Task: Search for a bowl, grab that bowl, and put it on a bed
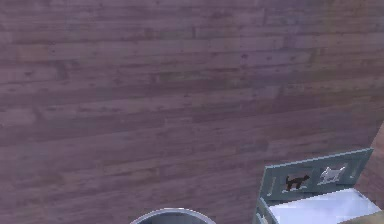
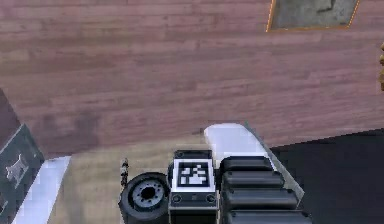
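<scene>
Purple-brown planks [image 2: 150, 70] run behind everything, with a framed picture [image 2: 312, 12] high on the arm side view's right. A grey round rim [image 1: 175, 215] sits at the forward view's bottom edge (bowl or not, can't tell), left of a cat-marked panel [image 1: 315, 180] above a white surface [image 1: 320, 212]. The gripper [image 2: 126, 178] sits low beside the arm [image 2: 250, 195]; its spread and load can't be told.

The arm [image 2: 250, 190] is a black, ribbed square bar at bottom centre. Left of it is a white square with black marks [image 2: 192, 175], then the claw [image 2: 143, 196], dark, round and grey-ringed.
</scene>
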You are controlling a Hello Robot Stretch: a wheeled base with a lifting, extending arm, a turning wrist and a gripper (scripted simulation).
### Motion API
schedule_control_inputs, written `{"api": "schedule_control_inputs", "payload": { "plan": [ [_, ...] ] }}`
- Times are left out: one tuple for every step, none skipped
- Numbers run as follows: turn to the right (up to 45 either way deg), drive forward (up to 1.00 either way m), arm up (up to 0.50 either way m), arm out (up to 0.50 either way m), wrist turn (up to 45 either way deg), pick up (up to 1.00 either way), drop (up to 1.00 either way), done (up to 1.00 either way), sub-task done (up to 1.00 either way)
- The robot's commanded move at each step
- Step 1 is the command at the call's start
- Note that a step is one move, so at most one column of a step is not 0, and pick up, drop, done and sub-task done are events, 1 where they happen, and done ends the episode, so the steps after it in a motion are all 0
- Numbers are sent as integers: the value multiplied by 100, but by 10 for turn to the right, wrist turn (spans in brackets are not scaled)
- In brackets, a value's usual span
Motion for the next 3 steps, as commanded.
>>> {"api": "schedule_control_inputs", "payload": {
  "plan": [
    [90, 0, 0, 0, 0, 0, 0, 0, 0],
    [0, 0, 0, 48, 0, 0, 0, 0, 0],
    [0, 0, 0, 0, 390, 0, 0, 0, 0]
  ]
}}
